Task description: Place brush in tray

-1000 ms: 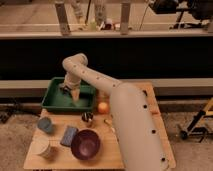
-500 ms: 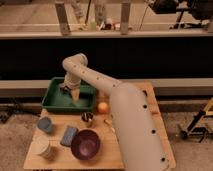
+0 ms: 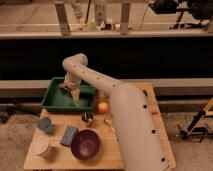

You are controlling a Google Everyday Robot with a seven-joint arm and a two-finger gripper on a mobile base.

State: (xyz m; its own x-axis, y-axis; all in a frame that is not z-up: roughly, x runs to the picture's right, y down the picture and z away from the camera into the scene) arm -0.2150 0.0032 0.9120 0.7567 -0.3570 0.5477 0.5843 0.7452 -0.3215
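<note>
The gripper (image 3: 75, 96) hangs inside the green tray (image 3: 52, 101), near its middle; its fingers and any brush are too unclear to tell

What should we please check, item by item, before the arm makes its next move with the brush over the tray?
1. End effector located: ok. It hangs at the end of the arm, inside the outline of the green tray.
2. Brush in the end effector: cannot tell; no brush can be made out.
3. Brush already lying in the tray: cannot tell; the arm covers part of the tray floor.
4. Tray sits fully on the table: ok, at the back left corner.
5. Nearby things apart from the tray: ok. The orange ball and the purple bowl lie outside it.
</note>
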